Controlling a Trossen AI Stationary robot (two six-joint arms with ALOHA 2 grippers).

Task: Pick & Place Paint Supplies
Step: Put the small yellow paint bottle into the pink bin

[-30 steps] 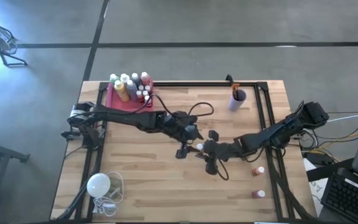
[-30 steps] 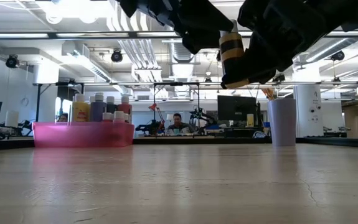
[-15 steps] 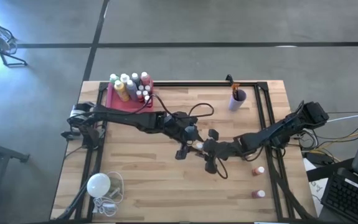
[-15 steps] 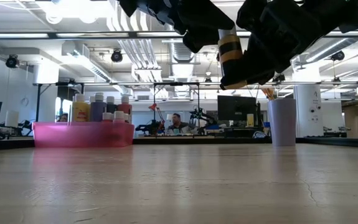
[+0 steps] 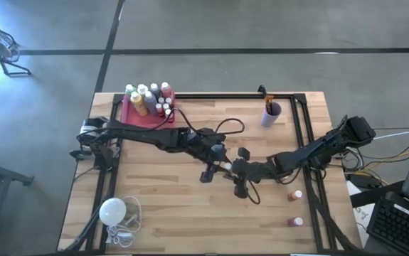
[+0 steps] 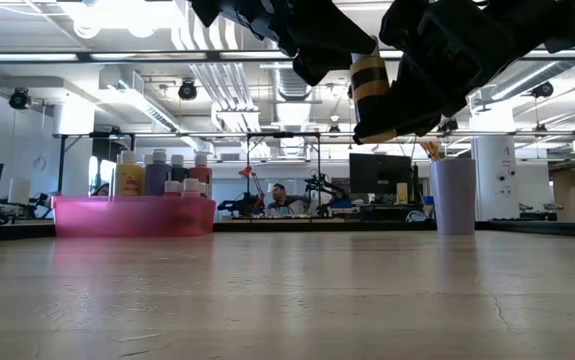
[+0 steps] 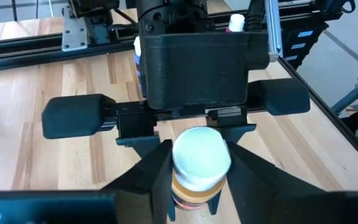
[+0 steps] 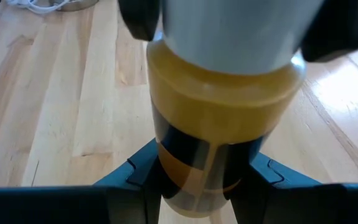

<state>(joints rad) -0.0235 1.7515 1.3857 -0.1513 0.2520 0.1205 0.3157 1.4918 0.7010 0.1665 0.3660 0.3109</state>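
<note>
Both grippers meet above mid-table: the right gripper [image 5: 234, 171] clamps an orange bottle [image 6: 371, 88] with a dark label, held clear of the wood, and the left gripper [image 5: 217, 162] has its fingers [image 7: 147, 180] either side of the white cap [image 7: 201, 157], almost touching it; whether they press it cannot be told. A second ago the left fingers stood wider, so they have closed in on the cap, while the arms and bottle have hardly shifted. No writing on the label can be read. At the far left, a pink tray [image 5: 134, 114] holds more white-capped bottles [image 5: 147, 98]. A pale cup [image 5: 271, 113] with brushes stands at the far edge, two small bottles [image 5: 294, 208] sit near the right rail, and a white bulb [image 5: 112, 210] with its cord lies at the near left corner.
</note>
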